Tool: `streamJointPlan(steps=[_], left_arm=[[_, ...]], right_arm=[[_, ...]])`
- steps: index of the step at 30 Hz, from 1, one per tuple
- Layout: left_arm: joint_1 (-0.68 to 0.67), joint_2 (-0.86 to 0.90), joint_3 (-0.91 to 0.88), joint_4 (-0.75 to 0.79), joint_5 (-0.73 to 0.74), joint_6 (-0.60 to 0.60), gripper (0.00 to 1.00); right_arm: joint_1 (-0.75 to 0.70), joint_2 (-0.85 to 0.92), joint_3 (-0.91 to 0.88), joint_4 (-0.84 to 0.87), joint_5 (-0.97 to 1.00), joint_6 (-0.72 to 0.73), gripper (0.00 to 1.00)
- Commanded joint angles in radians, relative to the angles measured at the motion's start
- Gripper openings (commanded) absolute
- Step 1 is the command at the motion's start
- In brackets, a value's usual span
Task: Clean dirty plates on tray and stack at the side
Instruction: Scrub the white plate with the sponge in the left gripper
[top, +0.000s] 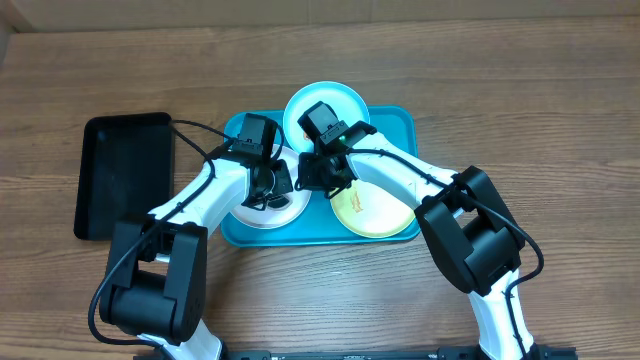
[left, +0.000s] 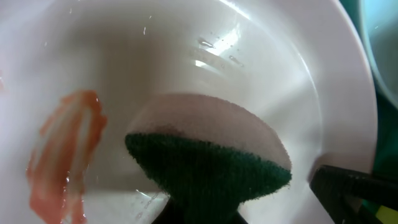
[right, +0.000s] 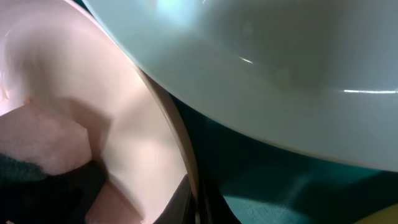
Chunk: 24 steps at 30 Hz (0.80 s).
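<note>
The turquoise tray holds three plates: light blue at the back, white at the front left, yellow-green at the front right. My left gripper is shut on a green-and-white sponge that rests inside the white plate. An orange-red smear lies to the sponge's left. My right gripper is shut on the white plate's rim. The light blue plate is just above it and the tray floor below.
A smaller black tray lies on the wooden table left of the turquoise tray. The two arms meet over the tray's middle, close together. The yellow-green plate has a faint smear at its centre.
</note>
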Motion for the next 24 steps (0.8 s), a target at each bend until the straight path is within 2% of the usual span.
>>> streamJointPlan(steps=[1, 5, 7, 10, 13, 17, 18, 24], left_arm=[[0.002, 0.007, -0.019, 0.028, -0.029, 0.094, 0.04], [0.008, 0.008, -0.026, 0.026, -0.063, 0.094, 0.05], [0.011, 0.008, -0.035, 0.026, -0.100, 0.093, 0.21], [0.018, 0.008, -0.042, 0.022, -0.119, 0.094, 0.26], [0.024, 0.008, -0.042, 0.021, -0.121, 0.094, 0.35], [0.029, 0.007, -0.035, 0.017, -0.122, 0.095, 0.34], [0.029, 0.006, -0.018, -0.005, -0.121, 0.094, 0.32], [0.028, 0.005, 0.092, -0.119, -0.113, 0.094, 0.34]], right_arm=[[0.005, 0.040, -0.007, -0.002, 0.018, 0.003, 0.04], [0.005, 0.040, -0.007, -0.013, 0.018, 0.003, 0.04], [0.003, 0.040, -0.007, -0.019, 0.018, 0.000, 0.04], [0.003, 0.040, -0.007, -0.023, 0.018, 0.000, 0.04], [0.003, 0.040, -0.007, -0.023, 0.018, 0.000, 0.04], [0.003, 0.040, -0.007, -0.024, 0.018, 0.000, 0.04], [0.003, 0.040, -0.007, -0.024, 0.018, 0.000, 0.04], [0.003, 0.040, -0.007, -0.024, 0.018, 0.000, 0.04]])
